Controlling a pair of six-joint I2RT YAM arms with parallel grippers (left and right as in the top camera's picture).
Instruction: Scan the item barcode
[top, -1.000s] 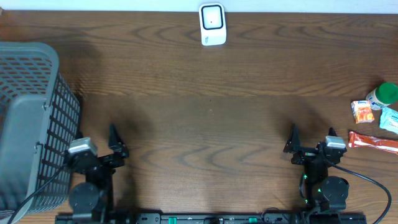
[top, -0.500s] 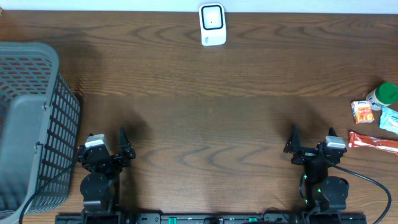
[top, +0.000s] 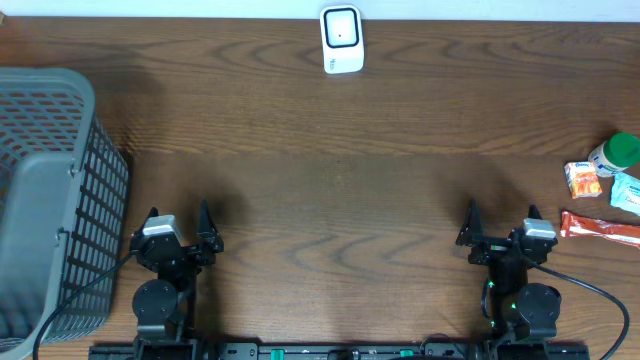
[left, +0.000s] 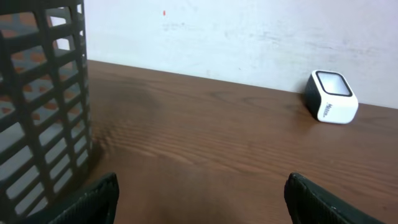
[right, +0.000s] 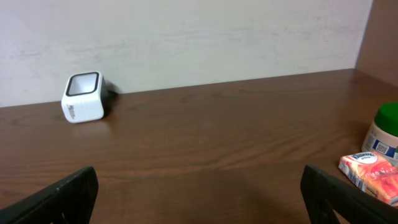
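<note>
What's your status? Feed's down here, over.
Both open, empty: left gripper, right gripper. Untouched at right edge: snack bar, orange packet, green-capped bottle. Unobstructed at far edge: barcode scanner. Far left: basket.

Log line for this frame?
stage: nothing picked; left gripper: open, empty; right gripper: open, empty; barcode scanner: far edge; wrapped bar: right of right gripper, untouched

no print on scanner (left: 331, 95) or packets (top: 583, 179) is legible.

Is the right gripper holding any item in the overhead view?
No, the right gripper stands open and empty, and the snack items lie untouched to its right.
</note>
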